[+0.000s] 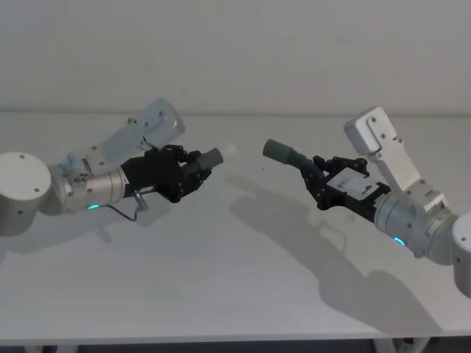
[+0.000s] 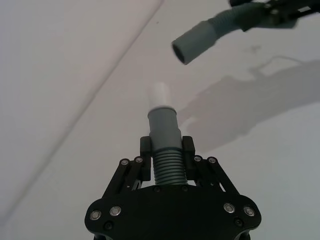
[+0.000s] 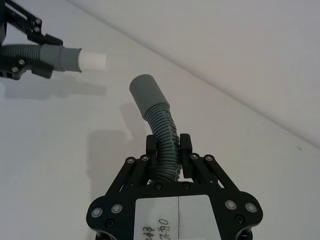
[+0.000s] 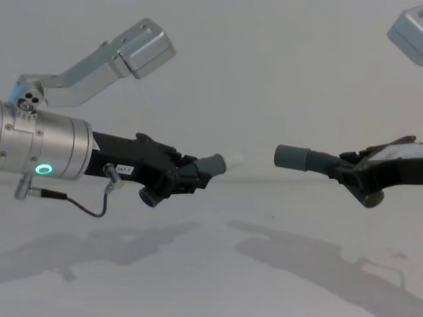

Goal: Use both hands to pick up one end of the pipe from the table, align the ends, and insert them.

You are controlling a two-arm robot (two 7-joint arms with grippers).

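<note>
We see both arms held up over the white table (image 1: 221, 287), and each one holds a piece of the pipe.

The left gripper (image 1: 193, 168) is on the left side. Its two black fingers (image 2: 145, 146) are squeezed tight on the ribbed part of the thinner piece (image 2: 165, 165). The smooth grey cuff (image 2: 163, 125) sticks out past the fingers, and the whitish tip (image 2: 160, 93) is at the very front. It points to the right, toward the other arm. A green ring light (image 4: 43, 169) glows on the left arm.

The right gripper (image 1: 315, 175) is on the right side. Its fingers (image 3: 186, 145) pinch the ribs of the thicker piece (image 3: 164, 132). This piece bends as it comes out of the gripper. Its wide grey socket (image 3: 145, 92) is at the front, with the open mouth turned to the left.

Both pieces are up in the air and do not touch the table. We see the dark shadows (image 1: 294, 243) of the arms on the table below them.

The tip and the socket face each other in the middle. They are near, but there is a gap between them, so they are not joined. In the chest view they sit at almost the same height. In the left wrist view the socket's round mouth is a little off the line that the tip points along.
</note>
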